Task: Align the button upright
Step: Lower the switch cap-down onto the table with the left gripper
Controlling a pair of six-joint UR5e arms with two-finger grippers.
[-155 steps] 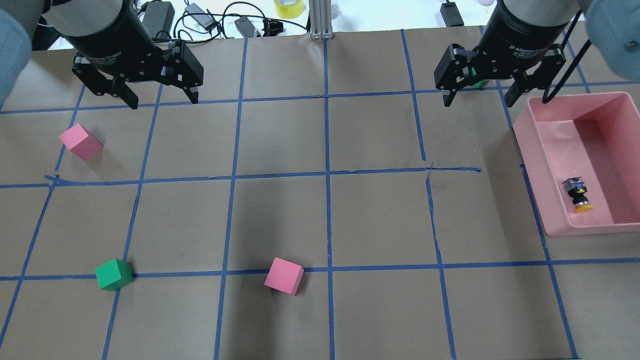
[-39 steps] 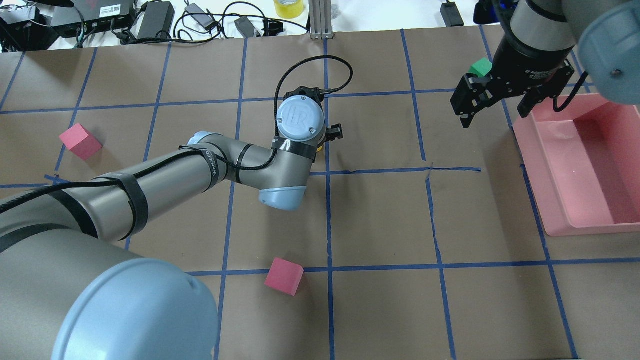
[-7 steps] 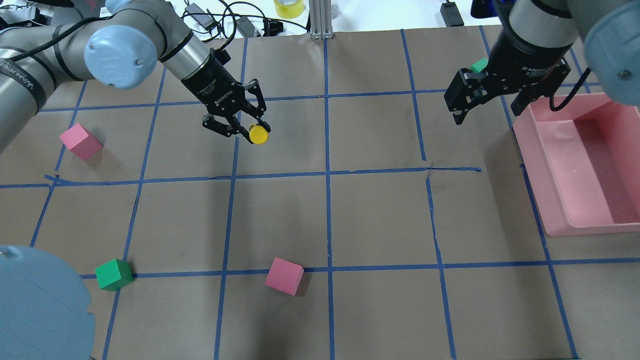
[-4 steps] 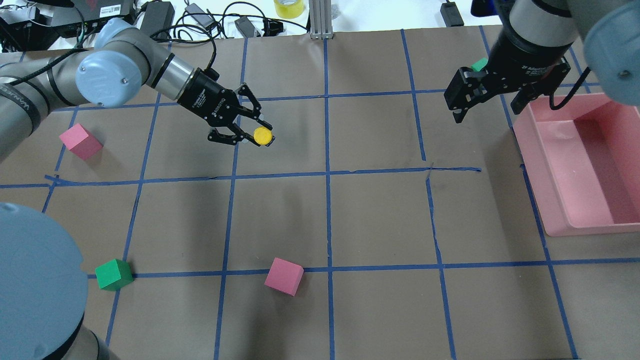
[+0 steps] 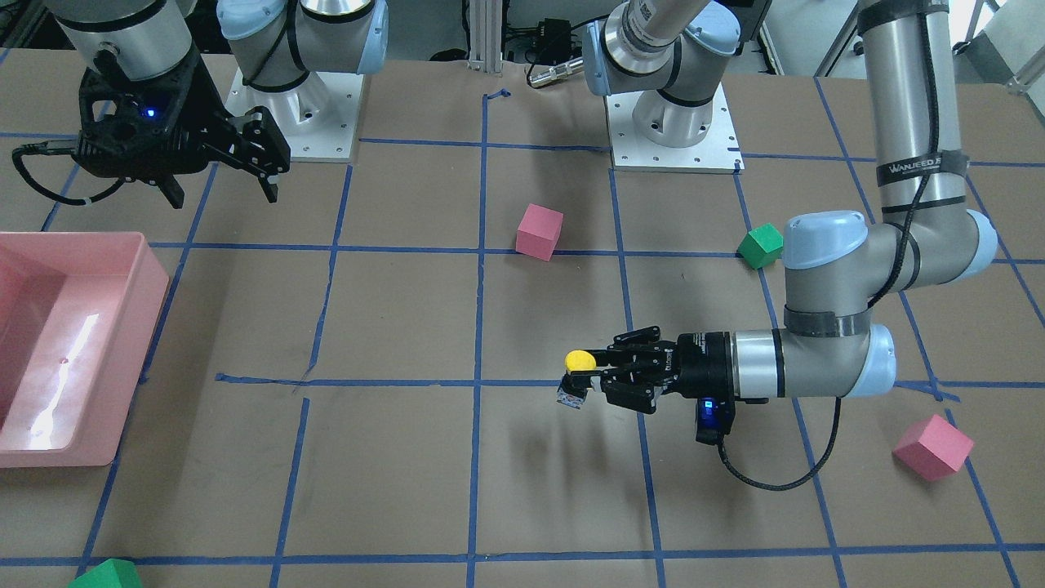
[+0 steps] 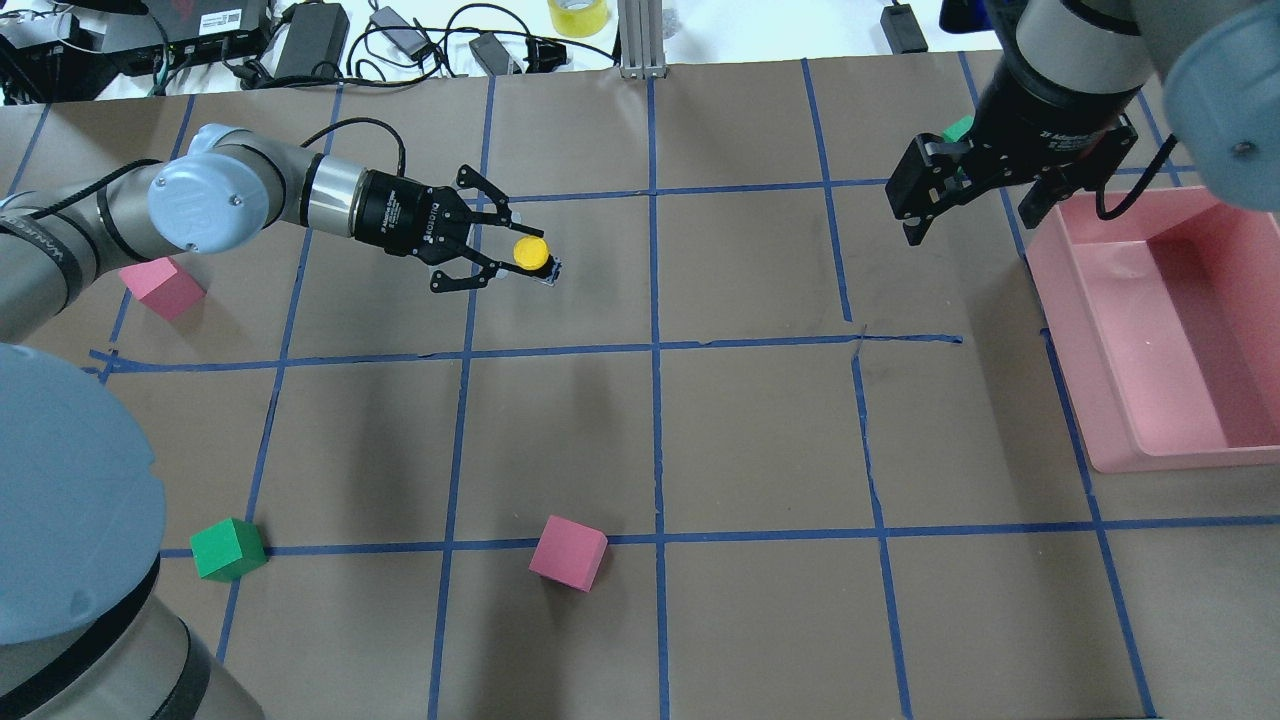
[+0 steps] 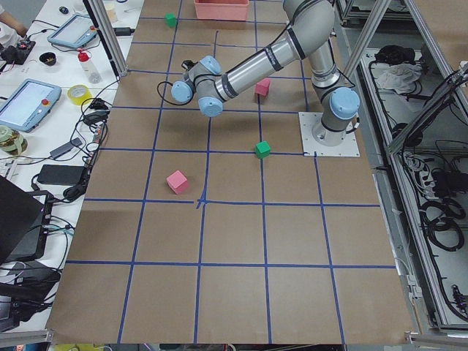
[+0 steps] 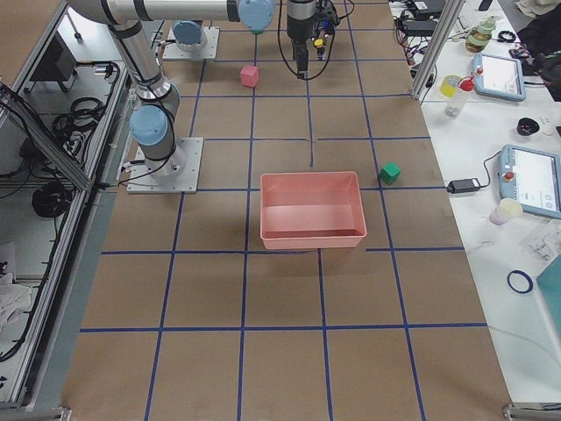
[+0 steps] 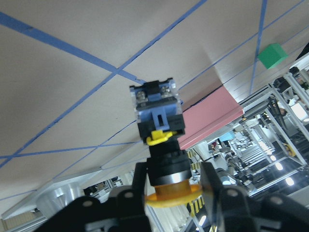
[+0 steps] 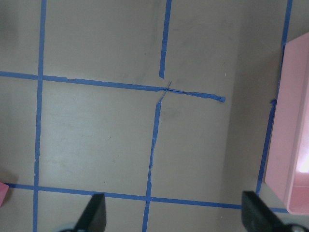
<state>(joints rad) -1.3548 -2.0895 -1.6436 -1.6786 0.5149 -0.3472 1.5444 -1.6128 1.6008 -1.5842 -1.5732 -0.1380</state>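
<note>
Reads "WANJEED" on the black strap [image 5: 921, 167] round the left arm [image 5: 906, 98]; "ROBOTIQ" on the left gripper [image 6: 522, 255] body.

You have two arms of silver-grey tube with pale blue joint caps. Left arm [image 5: 906, 106]: black band lettered "WANJEED", black straps pinning a black cable [image 5: 771, 487] that loops out at the wrist. Right arm [image 5: 122, 33]: same build. Left gripper [image 5: 584, 377] and right gripper [image 6: 970, 228]: matt black, linked fingers, white lettering on the body. You can spot a small blue light on each wrist block. Base plates [image 5: 678, 140]: white, square, dark screws along the edges.
</note>
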